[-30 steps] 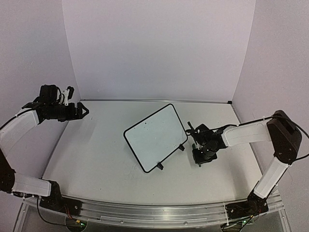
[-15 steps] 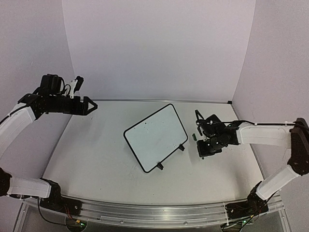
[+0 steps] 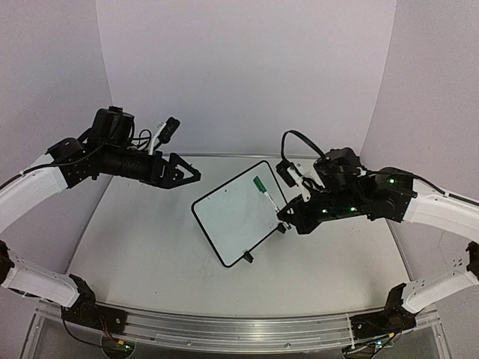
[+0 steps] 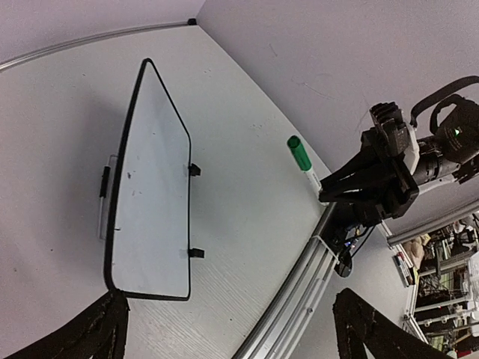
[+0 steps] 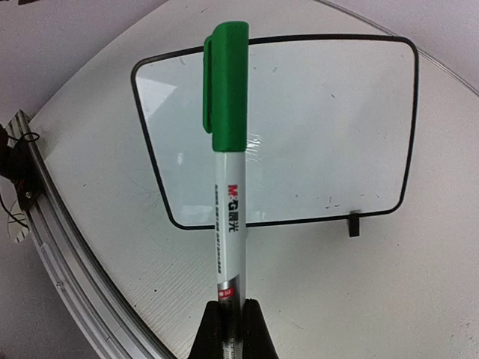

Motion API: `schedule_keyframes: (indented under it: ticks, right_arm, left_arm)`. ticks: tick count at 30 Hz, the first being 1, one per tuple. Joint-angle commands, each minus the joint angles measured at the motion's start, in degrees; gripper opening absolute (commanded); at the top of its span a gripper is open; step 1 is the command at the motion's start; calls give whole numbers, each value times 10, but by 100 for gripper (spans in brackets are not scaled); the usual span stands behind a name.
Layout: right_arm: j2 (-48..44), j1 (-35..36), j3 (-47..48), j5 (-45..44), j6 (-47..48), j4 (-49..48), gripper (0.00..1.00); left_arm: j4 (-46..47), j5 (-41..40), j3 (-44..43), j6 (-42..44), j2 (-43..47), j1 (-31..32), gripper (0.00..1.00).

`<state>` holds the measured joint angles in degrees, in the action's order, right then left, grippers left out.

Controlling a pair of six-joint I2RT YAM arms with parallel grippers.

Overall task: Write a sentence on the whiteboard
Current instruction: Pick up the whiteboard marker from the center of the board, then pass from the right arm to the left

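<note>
Since the cap point(image 5: 226, 75) is still on the marker point(image 5: 228, 194), nothing will write yet. Right gripper point(image 5: 230, 329) is clamped on just its tail end, so it could pivot when pressed on the whiteboard point(image 3: 236, 213) propped up mid-bench point(image 3: 150, 247). Left gripper point(image 3: 185, 174) hangs wide open, empty.

Whiteboard point(image 3: 239, 213) on table point(image 3: 150, 247) centre; marker point(image 3: 263, 191) over its right edge, in right tool point(image 3: 287, 215); left tool point(image 3: 191, 173) left of whiteboard.

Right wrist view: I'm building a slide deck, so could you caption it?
Right gripper shut on a green-capped marker, held out before the whiteboard.
</note>
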<state>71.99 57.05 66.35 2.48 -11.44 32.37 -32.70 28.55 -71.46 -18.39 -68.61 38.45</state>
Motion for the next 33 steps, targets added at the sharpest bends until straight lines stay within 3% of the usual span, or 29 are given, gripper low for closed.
schedule_keyframes:
  ticks: [1, 15, 21, 33]
  right_arm:
    - [51, 37, 57, 1, 36, 15, 0]
    - [81, 77, 113, 32, 63, 3, 0]
    - [80, 81, 116, 27, 65, 1, 0]
    - [80, 83, 118, 15, 64, 2, 0]
  left_arm:
    - [45, 38, -48, -30, -34, 37, 96]
    - [104, 134, -58, -83, -111, 55, 86]
    - [124, 162, -64, -103, -131, 56, 63]
    - [103, 185, -68, -100, -152, 61, 30]
